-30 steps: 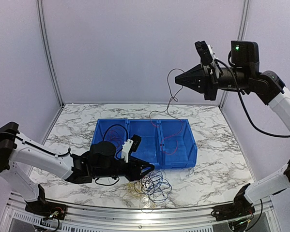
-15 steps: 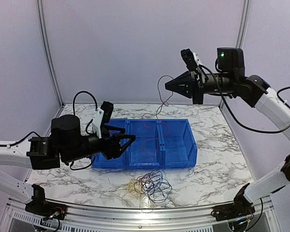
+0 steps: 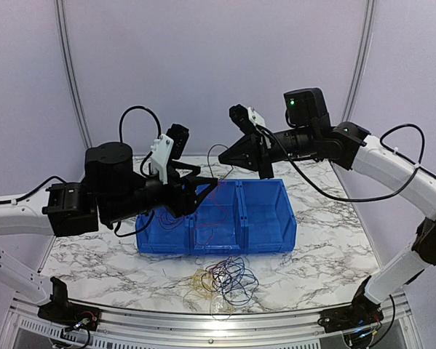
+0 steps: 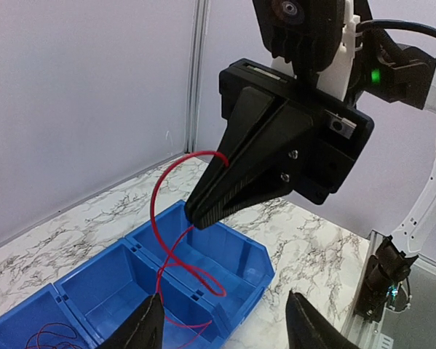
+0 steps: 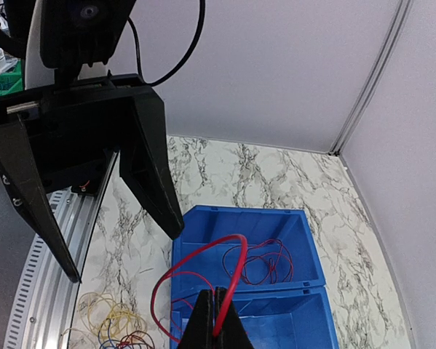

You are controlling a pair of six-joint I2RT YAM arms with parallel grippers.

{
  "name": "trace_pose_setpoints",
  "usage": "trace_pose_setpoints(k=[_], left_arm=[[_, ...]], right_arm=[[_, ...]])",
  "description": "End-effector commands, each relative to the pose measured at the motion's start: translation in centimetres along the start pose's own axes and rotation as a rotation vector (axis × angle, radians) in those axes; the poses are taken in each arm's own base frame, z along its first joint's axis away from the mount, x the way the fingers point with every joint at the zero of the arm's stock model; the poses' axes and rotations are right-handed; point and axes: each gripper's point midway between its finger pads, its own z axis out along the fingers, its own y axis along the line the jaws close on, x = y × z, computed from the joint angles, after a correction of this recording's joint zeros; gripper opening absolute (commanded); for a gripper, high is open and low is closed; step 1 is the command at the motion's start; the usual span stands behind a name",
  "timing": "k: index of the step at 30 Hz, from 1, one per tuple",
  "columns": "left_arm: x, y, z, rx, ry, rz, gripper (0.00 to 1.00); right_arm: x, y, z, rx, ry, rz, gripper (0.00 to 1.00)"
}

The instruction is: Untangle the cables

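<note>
Holding one red cable (image 4: 153,211) aloft, pinched in the right gripper (image 4: 192,218); next, probably close the left gripper's (image 3: 203,195) wide-spread jaws on its hanging loop

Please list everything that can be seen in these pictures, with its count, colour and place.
bin: one, blue, three compartments, middle of the table
held cable: one, red, looping from the right fingers down toward the bin
cables in the bin: several, mostly red, exact count unclear
cable tangle: one heap, yellow, blue, red and white, on the table in front of the bin
table: one, white marble pattern
left fingers: two, black, open, empty, above the bin
right fingers: two, black, shut on the held cable
</note>
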Motion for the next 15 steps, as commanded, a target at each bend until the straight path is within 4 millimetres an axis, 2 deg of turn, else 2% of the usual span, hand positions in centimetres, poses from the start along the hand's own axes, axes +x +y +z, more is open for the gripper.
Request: trace_pose_setpoints(k=[1,10,12,15], left_arm=[[-0.6,0.9,1.5,-0.069,0.005,-0.002,0.56],[-0.5,2.7,2.5,-0.072,-0.011,-0.088,0.32],[-0.7,2.8,2.6,-0.052,-0.021,-0.096,0.24],[-0.9,2.7,2.8,-0.021,-0.024,-0.099,0.19]], right_arm=[[-0.8,0.0,0.3,0.011,-0.010,-0.031,0.00],[-0.2,0.5,0.5,-0.002,-0.005,-0.031,0.00],[-0.1,0.5,0.5,-0.004,-0.004,-0.031,0.00],[0.0,0.5,0.6,-0.003,-0.004,-0.031,0.00]])
